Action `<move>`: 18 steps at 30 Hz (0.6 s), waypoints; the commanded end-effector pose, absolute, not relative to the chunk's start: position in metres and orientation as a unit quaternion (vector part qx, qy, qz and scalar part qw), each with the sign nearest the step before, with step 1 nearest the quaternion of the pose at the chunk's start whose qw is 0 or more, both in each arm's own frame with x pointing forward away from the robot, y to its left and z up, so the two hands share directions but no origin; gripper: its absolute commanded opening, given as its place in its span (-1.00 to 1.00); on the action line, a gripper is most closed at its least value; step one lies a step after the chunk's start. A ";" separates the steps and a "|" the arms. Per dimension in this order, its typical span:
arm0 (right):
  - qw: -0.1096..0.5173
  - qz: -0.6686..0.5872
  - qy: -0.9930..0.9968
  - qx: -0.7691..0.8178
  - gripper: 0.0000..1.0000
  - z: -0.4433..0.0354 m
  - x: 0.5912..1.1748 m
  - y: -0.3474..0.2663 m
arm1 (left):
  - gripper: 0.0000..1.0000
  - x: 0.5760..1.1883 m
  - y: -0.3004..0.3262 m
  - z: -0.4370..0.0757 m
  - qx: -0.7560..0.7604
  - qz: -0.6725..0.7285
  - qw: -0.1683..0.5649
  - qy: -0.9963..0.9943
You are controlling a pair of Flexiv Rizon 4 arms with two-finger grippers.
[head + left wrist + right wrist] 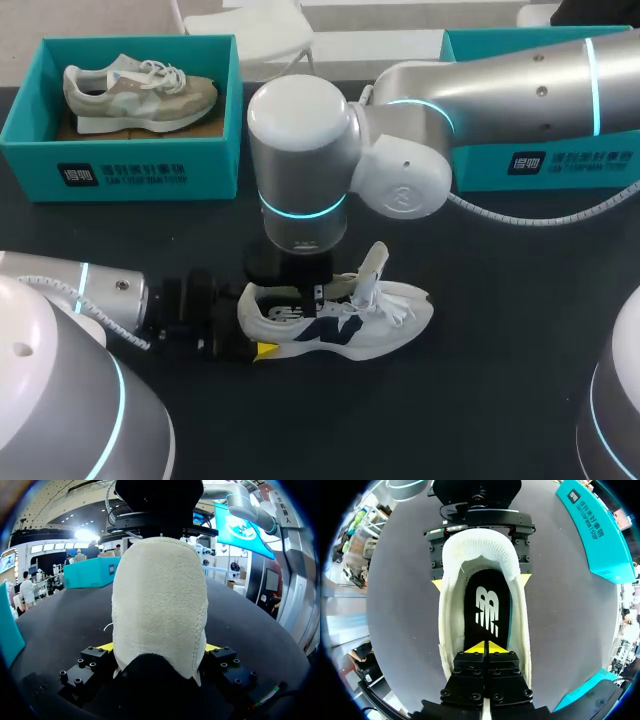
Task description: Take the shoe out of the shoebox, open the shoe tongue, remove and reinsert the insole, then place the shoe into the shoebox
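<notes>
- Shoebox (120, 170), teal, upper left of the head view: open, with a beige sneaker (140, 92) lying inside. It stands well apart from the work, and bare table lies between them for the return trip.
- Left gripper (159, 650), entering from the lower left: its fingers are clamped on the heel from both sides, a yellow tip at each flank.
- White sneaker (350, 322), navy-sided, centre of the head view: it stands on its sole on the table (500, 400), heel toward the left arm. The tongue (375, 265) is raised and the laces (400, 305) are loose over the forefoot.
- Insole (487, 610), black: it lies flat inside the sneaker, visible from the heel cup to the right fingertips.
- Right gripper (486, 648), reaching straight down into the shoe opening: its yellow tips are closed together at the insole's midfoot. Whether they pinch the insole cannot be told.
- Step, as judged: insole handling. The heel clamp should stay rigid. Any lift should run up and back toward the heel, clear of the collar and tongue.
- Second shoebox (560, 160), upper right, partly under the right arm.
- Room: open table to the right of and below the sneaker, and no edge is near.
</notes>
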State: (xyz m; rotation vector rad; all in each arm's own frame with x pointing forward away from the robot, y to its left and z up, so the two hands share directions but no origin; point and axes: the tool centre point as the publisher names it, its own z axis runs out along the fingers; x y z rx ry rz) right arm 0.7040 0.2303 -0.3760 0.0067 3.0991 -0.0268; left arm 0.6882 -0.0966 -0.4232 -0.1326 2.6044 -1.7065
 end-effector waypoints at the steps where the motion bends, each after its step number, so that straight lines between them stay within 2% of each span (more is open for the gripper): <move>1: 0.030 -0.020 0.999 0.008 -0.94 -0.375 0.716 0.232 | -1.00 0.684 -0.098 -0.427 -0.043 -0.546 0.014 0.836; 2: 0.031 -0.023 0.999 0.009 -0.64 -0.375 0.717 0.232 | -1.00 0.684 -0.098 -0.427 -0.043 -0.546 0.014 0.836; 3: 0.034 -0.025 0.999 0.006 -0.18 -0.376 0.721 0.234 | -1.00 0.684 -0.098 -0.427 -0.043 -0.546 0.014 0.836; 6: 0.041 -0.026 0.999 -0.001 -0.03 -0.378 0.727 0.236 | -1.00 0.684 -0.098 -0.427 -0.043 -0.546 0.014 0.836; 13: 0.019 -0.009 1.000 -0.018 -0.10 -0.398 0.729 0.245 | -1.00 0.684 -0.098 -0.427 -0.043 -0.546 0.014 0.836; 16: 0.005 0.002 1.000 -0.020 -0.22 -0.408 0.724 0.251 | -1.00 0.684 -0.098 -0.427 -0.043 -0.546 0.014 0.836; 18: -0.002 0.005 1.000 -0.018 -0.43 -0.413 0.719 0.253 | -1.00 0.684 -0.098 -0.427 -0.043 -0.546 0.014 0.836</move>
